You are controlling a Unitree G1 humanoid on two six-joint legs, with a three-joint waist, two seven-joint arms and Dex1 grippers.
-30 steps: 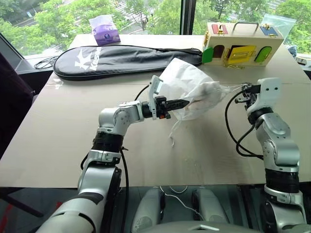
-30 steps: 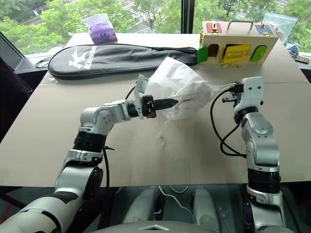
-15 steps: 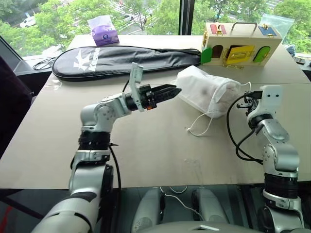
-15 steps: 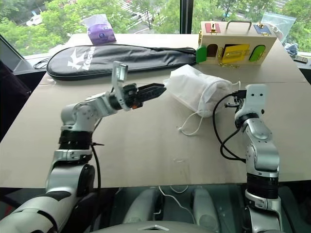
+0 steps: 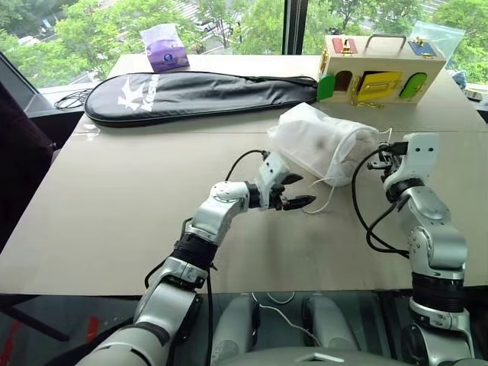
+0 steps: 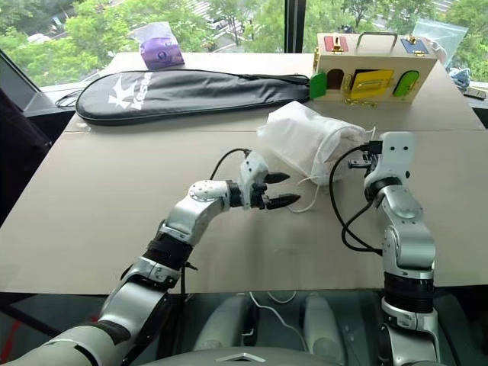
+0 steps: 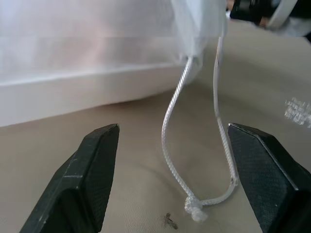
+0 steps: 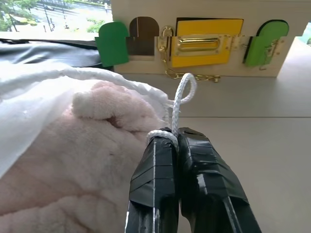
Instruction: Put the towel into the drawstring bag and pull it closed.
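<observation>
The white drawstring bag lies on its side on the tan table, its mouth toward my right gripper. The towel fills the bag and bulges at the open mouth. My right gripper is shut on one white cord right at the mouth. A second cord loop with a knot trails from the bag onto the table. My left gripper hovers low over the table in front of the bag, open, with this loop lying between its fingers, untouched.
A long black racket cover lies across the back of the table, a purple tissue pack behind it. A wooden latch box stands just behind the bag. A black cable lies at the far left edge.
My left gripper let go of the bag and opened; the bag dropped onto the table. The left arm swung up and away, then came down low to the loose cord loop. My right gripper stayed put.
</observation>
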